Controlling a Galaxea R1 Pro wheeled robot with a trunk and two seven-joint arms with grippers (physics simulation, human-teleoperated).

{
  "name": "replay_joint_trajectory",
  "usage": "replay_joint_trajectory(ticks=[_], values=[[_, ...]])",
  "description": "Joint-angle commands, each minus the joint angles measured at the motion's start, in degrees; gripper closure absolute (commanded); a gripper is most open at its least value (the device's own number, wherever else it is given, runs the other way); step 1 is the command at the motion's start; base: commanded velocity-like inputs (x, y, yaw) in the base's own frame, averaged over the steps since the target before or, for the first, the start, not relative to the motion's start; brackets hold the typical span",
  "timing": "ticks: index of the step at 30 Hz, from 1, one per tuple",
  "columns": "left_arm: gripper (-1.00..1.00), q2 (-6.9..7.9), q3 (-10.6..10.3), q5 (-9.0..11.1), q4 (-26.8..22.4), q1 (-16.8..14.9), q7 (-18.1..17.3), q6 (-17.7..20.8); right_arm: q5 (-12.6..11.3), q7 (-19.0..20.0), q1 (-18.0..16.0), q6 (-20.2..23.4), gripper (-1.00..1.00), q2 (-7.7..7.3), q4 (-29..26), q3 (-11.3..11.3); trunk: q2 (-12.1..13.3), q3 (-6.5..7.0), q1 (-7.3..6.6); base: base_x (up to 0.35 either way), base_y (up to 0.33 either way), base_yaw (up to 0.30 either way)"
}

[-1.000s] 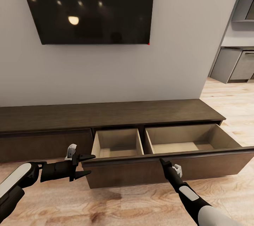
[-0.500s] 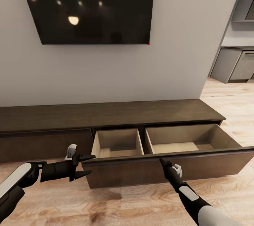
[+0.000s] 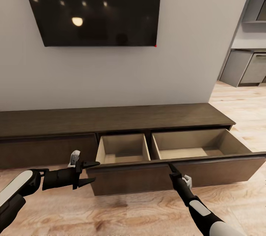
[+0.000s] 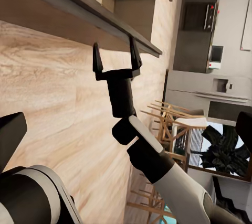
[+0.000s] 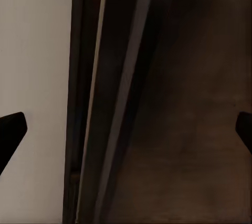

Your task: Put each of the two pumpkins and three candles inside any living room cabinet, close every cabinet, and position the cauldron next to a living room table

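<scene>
Since half a second ago, the right gripper [image 3: 172,168] has slid a little way down and to the right along the drawer front, and the wide open drawer [image 3: 177,177] of the cabinet [image 3: 111,120] looks pushed in a tiny bit. From the head camera, the right gripper's tip touches the top edge of that drawer front near its middle. The left gripper [image 3: 90,172] sits at the drawer front's left end, with its two fingers spread apart, one above the edge and one below, holding nothing. Inside the drawer are two bare tan boxes side by side. A big black TV [image 3: 92,7] hangs on the wall above the cabinet. The left wrist camera shows something the head camera cannot: the right gripper [image 4: 116,59] from the side, fingers wide apart just under the drawer's lip, gripping nothing. The right wrist camera looks close at the dark drawer front [image 5: 173,129], with one black fingertip [image 5: 10,129] at each side.
</scene>
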Motion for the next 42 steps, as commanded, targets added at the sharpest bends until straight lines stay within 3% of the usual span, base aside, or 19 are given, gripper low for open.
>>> replay_joint_trajectory(ticks=[1,19,24,28,31,35,42], values=[[-1.00,0.04,-0.06,0.61,-0.03,-0.05,0.52,0.02,-0.60,0.20,-0.03,0.35,-1.00,-0.04,0.03,0.28,-0.02,-0.05,-0.03,-0.144,0.000,0.000],[-1.00,0.01,-0.05,0.32,0.04,-0.04,0.59,-0.05,-0.39,0.05,-0.03,0.62,-1.00,-0.08,-1.15,0.53,-0.02,-0.05,-0.03,-0.306,0.000,0.000],[-1.00,0.25,-0.01,-0.35,0.39,0.00,1.04,-0.22,2.62,-0.34,-0.03,5.18,-1.00,-0.81,-4.04,1.87,-0.02,-0.05,-0.03,-0.309,0.000,0.000],[-1.00,0.68,1.23,-2.51,0.49,0.06,1.05,-0.25,4.42,-0.53,-0.03,7.13,-1.00,-1.30,-4.47,2.21,-0.02,-0.05,-0.03,-0.094,0.000,0.000],[-1.00,0.90,3.23,-2.87,0.37,0.04,1.10,-0.25,4.49,-0.50,-0.03,8.42,-1.00,-1.46,-4.55,2.28,-0.02,-0.05,-0.03,-0.074,0.000,0.000],[-1.00,1.27,5.64,-3.06,0.53,0.04,1.13,-0.19,4.67,-0.13,-0.03,13.37,-1.00,-1.50,-4.61,2.24,-0.01,0.17,-0.05,-0.018,0.000,0.000],[-1.00,2.66,6.26,-3.15,2.43,0.04,1.21,-0.16,5.47,-0.01,0.00,14.80,-1.00,-1.52,-3.80,2.35,0.08,1.72,-0.23,-0.001,0.000,0.000]])
